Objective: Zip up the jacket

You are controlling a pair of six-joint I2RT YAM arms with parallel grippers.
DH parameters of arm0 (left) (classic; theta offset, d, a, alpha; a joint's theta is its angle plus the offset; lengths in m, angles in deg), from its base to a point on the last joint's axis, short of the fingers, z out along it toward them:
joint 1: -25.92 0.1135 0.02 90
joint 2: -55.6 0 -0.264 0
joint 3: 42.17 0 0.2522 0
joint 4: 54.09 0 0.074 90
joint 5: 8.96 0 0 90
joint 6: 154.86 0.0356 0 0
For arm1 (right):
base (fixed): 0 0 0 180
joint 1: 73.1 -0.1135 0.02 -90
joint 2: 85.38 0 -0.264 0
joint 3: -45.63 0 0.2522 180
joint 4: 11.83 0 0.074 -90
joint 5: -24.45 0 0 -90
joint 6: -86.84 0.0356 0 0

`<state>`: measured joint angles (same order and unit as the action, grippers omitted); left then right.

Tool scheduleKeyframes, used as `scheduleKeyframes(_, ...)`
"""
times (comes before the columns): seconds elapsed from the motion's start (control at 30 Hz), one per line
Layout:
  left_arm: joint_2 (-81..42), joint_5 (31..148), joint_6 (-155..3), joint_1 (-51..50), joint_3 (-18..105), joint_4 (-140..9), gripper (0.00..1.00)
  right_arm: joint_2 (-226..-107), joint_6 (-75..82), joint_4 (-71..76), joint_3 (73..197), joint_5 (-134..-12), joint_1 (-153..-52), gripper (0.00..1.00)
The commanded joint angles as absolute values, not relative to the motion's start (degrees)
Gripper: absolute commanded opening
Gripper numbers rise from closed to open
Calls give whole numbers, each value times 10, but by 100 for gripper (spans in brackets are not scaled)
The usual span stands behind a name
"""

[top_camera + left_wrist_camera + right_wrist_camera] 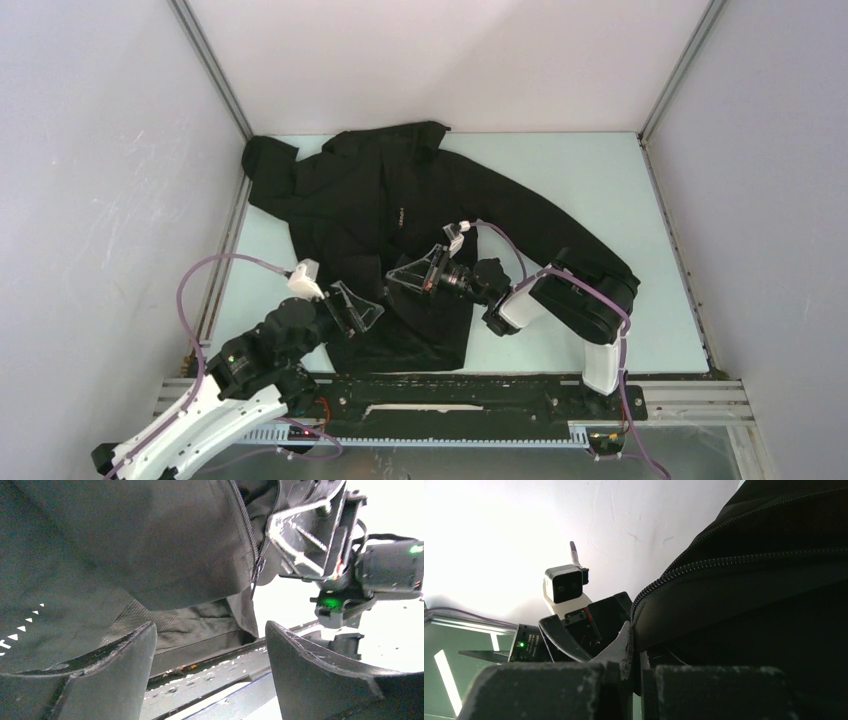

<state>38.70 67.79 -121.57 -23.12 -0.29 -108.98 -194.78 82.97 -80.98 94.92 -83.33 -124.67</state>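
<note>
Pale mint-green is the colour of the desk [600, 180], which is enclosed by plain white walls [450, 60] joined at grey metal corner posts [212, 70]. The jacket [380, 210] is spread over the middle of the desk, its collar turned to 12 o'clock and its hem to 6 o'clock. One sleeve is stretched toward 4 o'clock; the other is bunched at 10 o'clock against the wall. The left gripper [358, 308] is held at the 9 o'clock side of the hem, and its fingers [115, 680] are seen apart with nothing between them. The right gripper [418, 268] is set over the front opening, its fingers [714, 690] pressed together on the jacket's raised zipper edge.
</note>
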Motion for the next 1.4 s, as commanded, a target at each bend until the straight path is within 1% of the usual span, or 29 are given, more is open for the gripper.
scheduleKeyframes(0.0, 402, 673, -1274, -198, 19, -1045, 84, -1939, 818, -852, 947, -830, -1248, 0)
scheduleKeyframes(0.03, 402, 691, -1283, -180, 14, -1030, 83, -1937, 817, -852, 946, -830, -1248, 0)
scheduleKeyframes(0.1, 398, 740, -1293, -138, 0, -997, 78, -1936, 814, -852, 946, -830, -1249, 0)
scheduleKeyframes(0.2, 394, 821, -1297, -81, -26, -939, 64, -1934, 814, -852, 945, -830, -1249, 0)
scheduleKeyframes(0.23, 391, 842, -1298, -69, -34, -921, 61, -1934, 813, -852, 945, -830, -1249, 0)
scheduleKeyframes(0.33, 373, 882, -1295, -51, -49, -893, 52, -1932, 812, -852, 945, -830, -1249, 0)
scheduleKeyframes(0.43, 360, 901, -1293, -51, -60, -885, 47, -1931, 811, -852, 945, -830, -1249, 0)
scheduleKeyframes(0.6, 367, 900, -1289, -51, -75, -904, 46, -1934, 811, -852, 945, -828, -1249, 0)
scheduleKeyframes(0.77, 358, 908, -1291, -51, -92, -888, 44, -1934, 810, -852, 945, -827, -1249, 0)
scheduleKeyframes(0.93, 351, 897, -1269, -51, -82, -890, 40, -1934, 809, -852, 945, -826, -1250, 0)
scheduleKeyframes(1.07, 351, 885, -1259, -51, -77, -898, 39, -1935, 809, -852, 945, -825, -1252, 0)
scheduleKeyframes(1.27, 346, 885, -1255, -50, -78, -889, 35, -1934, 807, -852, 945, -825, -1253, 0)
scheduleKeyframes(1.37, 343, 881, -1242, -49, -69, -894, 30, -1935, 807, -852, 945, -826, -1255, 0)
